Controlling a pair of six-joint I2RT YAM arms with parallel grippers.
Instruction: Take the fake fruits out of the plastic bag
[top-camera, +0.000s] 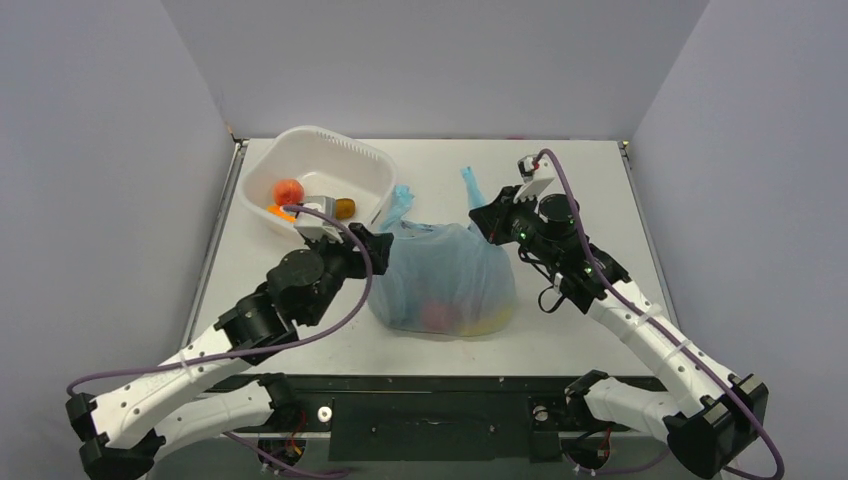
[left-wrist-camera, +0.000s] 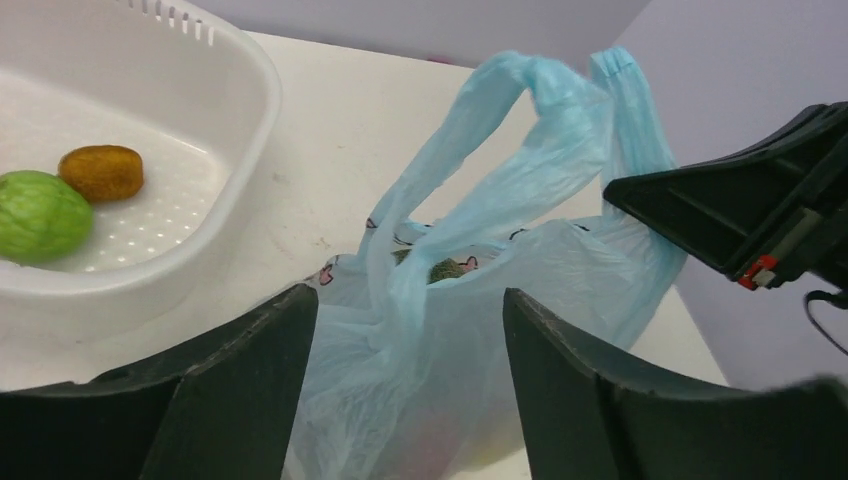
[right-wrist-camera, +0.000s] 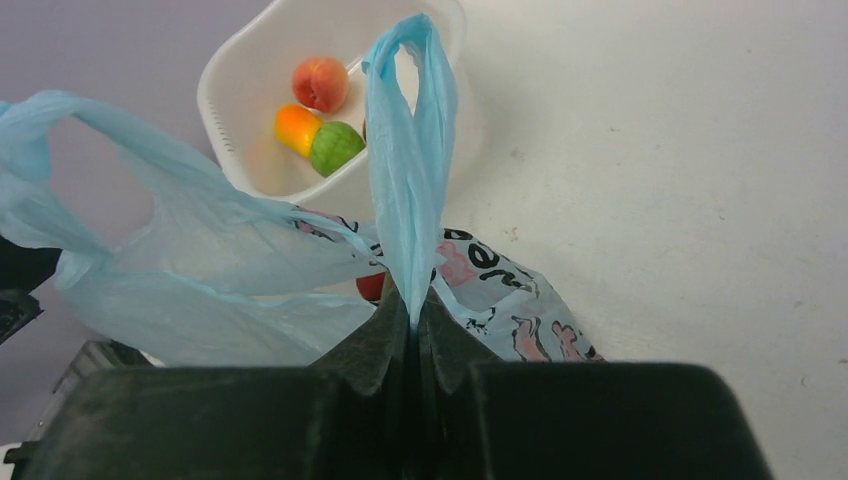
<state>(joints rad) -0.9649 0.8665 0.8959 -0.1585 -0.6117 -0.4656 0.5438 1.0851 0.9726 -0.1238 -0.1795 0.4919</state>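
Note:
The light-blue plastic bag (top-camera: 445, 275) stands mid-table with its mouth partly open. Through the film I see a red fruit (top-camera: 437, 315) and a yellow one (top-camera: 490, 322). The dark green gourd (left-wrist-camera: 443, 270) peeks out of the mouth, and a red piece (right-wrist-camera: 372, 286) shows in the right wrist view. My right gripper (top-camera: 485, 222) is shut on the bag's right handle (right-wrist-camera: 410, 180) and holds it upright. My left gripper (top-camera: 385, 245) is open at the bag's left side, with bag film (left-wrist-camera: 480, 260) between its fingers (left-wrist-camera: 270, 350).
A white tub (top-camera: 300, 135) stands at the back left, just beyond my left gripper. It holds a red-orange round fruit (right-wrist-camera: 320, 83), an orange-yellow piece (right-wrist-camera: 298, 128), a lime-green piece (left-wrist-camera: 40, 215) and a brown oval piece (left-wrist-camera: 100, 172). Walls close in the table's sides.

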